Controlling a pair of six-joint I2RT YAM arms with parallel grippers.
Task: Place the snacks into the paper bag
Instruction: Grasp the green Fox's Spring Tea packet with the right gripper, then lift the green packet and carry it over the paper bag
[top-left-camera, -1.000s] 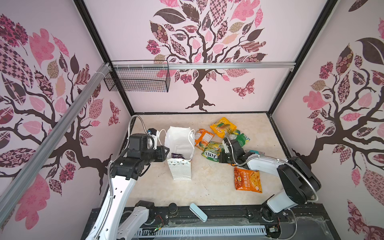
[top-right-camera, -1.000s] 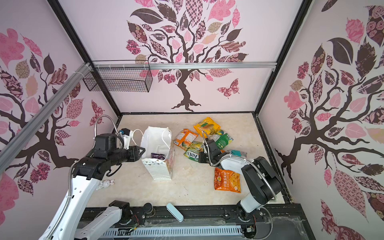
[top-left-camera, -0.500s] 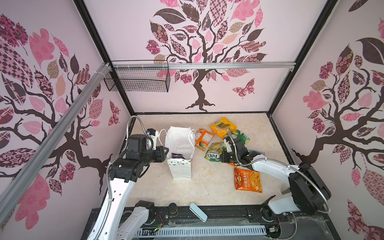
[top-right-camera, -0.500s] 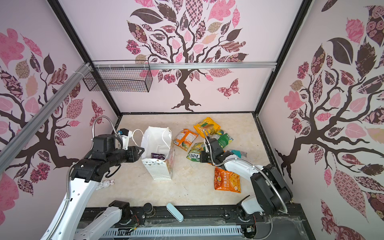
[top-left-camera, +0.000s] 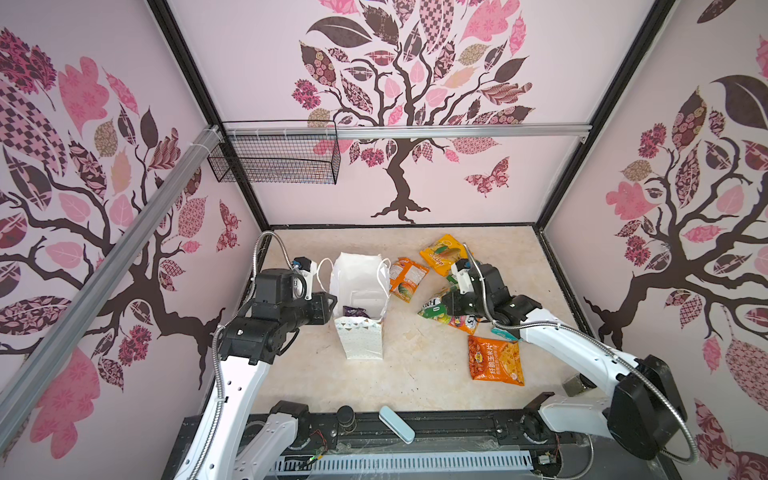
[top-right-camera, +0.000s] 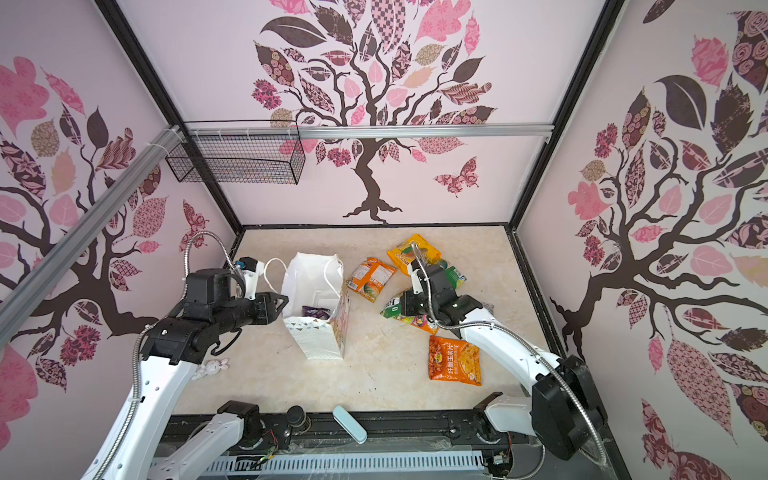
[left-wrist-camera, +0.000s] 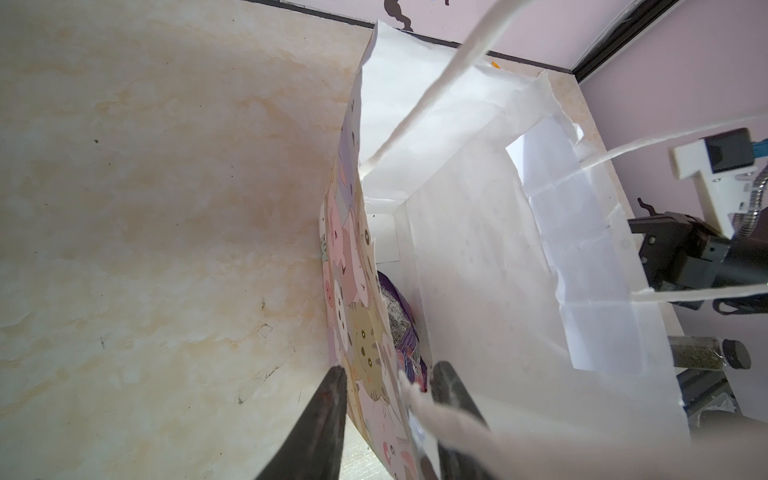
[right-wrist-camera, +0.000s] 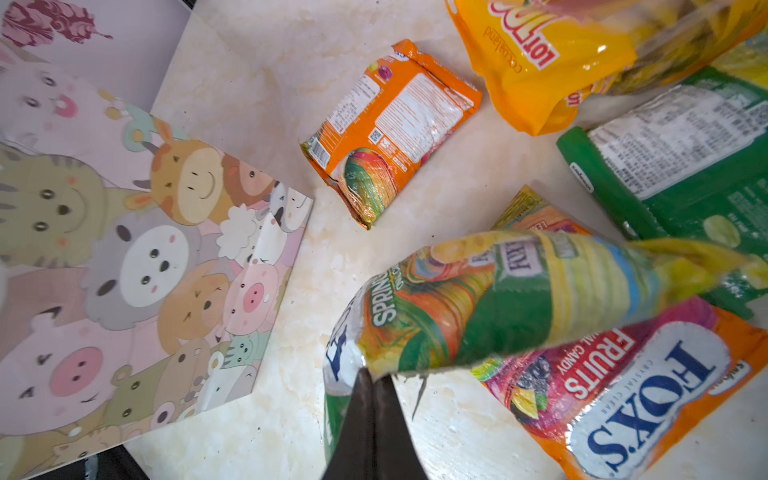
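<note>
The white paper bag (top-left-camera: 359, 278) (top-right-camera: 311, 274) stands open left of centre, with a purple packet (top-left-camera: 353, 311) (left-wrist-camera: 405, 328) inside. My left gripper (left-wrist-camera: 390, 370) (top-left-camera: 330, 305) is open, its jaws astride the bag's near wall and cord handle. My right gripper (right-wrist-camera: 372, 372) (top-left-camera: 446, 305) is shut on a green-yellow FOX'S packet (right-wrist-camera: 498, 299) (top-right-camera: 392, 309), held above the table. Loose snacks lie around it: an orange packet (right-wrist-camera: 390, 124) (top-left-camera: 406, 278), a yellow one (right-wrist-camera: 540, 54) (top-left-camera: 442, 253), a green one (right-wrist-camera: 685, 166), a FOX'S fruits packet (right-wrist-camera: 623, 395) and an orange chip packet (top-left-camera: 494, 359).
A pale blue case (top-left-camera: 397, 424) and a black-lidded jar (top-left-camera: 345, 415) sit at the front edge. A black wire basket (top-left-camera: 274, 158) hangs on the back wall. A small white toy (top-right-camera: 212, 368) lies by the left arm. Walls close in three sides.
My right arm has risen and shifted slightly right, lifting the green-yellow packet off the pile. The left arm and the bag have stayed put.
</note>
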